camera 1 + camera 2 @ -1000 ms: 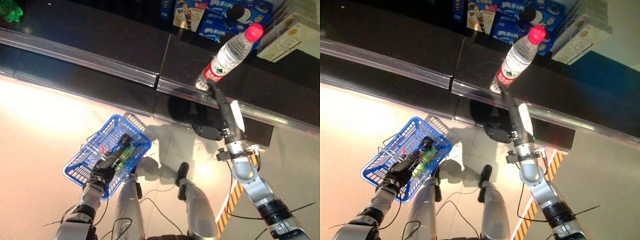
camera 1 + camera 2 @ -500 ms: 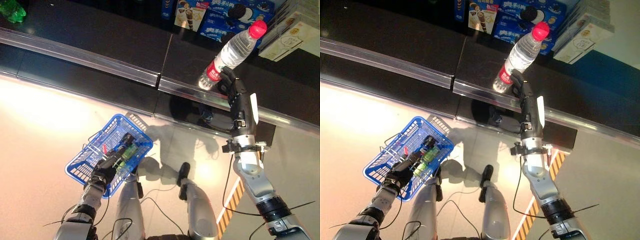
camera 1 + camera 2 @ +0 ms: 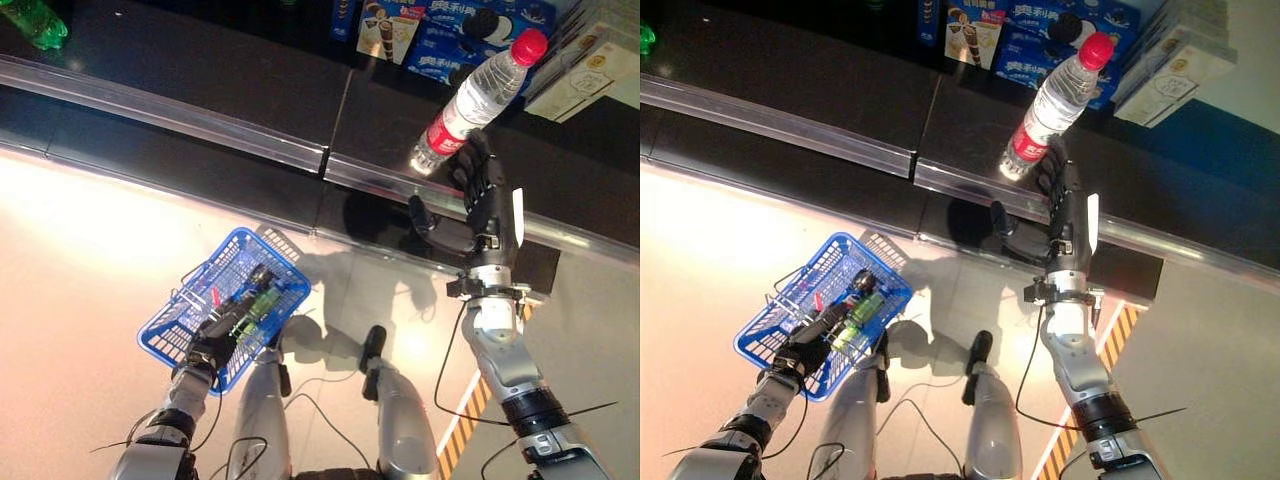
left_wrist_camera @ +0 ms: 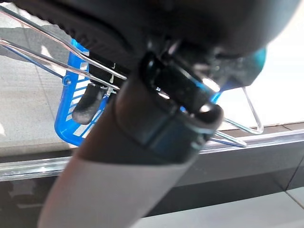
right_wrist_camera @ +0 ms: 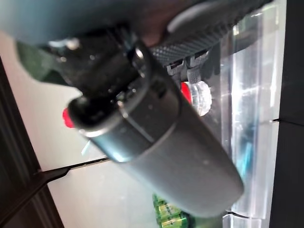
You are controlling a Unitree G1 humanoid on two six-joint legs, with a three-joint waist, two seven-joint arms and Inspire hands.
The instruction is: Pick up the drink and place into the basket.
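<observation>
Standing upright on the dark shelf [image 3: 250,80], the drink [image 3: 478,98], a clear bottle with a red cap and a red label, has its base close to the shelf's metal front edge. The right hand [image 3: 484,196] is raised just below the bottle with its fingers [image 3: 1055,180] loosely extended, their tips beside the bottle's label; contact cannot be made out. Its thumb is spread away from the fingers, toward the left hand's side, and nothing sits inside the hand, so it is released. Beyond the bottle, farther from the hand, blue snack boxes [image 3: 445,35] and pale cartons [image 3: 585,55] stand on the same shelf. Well apart from the right hand, low over the light floor, the left hand [image 3: 208,345] is curled round the wire handle [image 4: 66,66] of the blue basket [image 3: 200,300], gripping it. Several small items, one of them green, already lie in the basket just past the left hand's fingers.
</observation>
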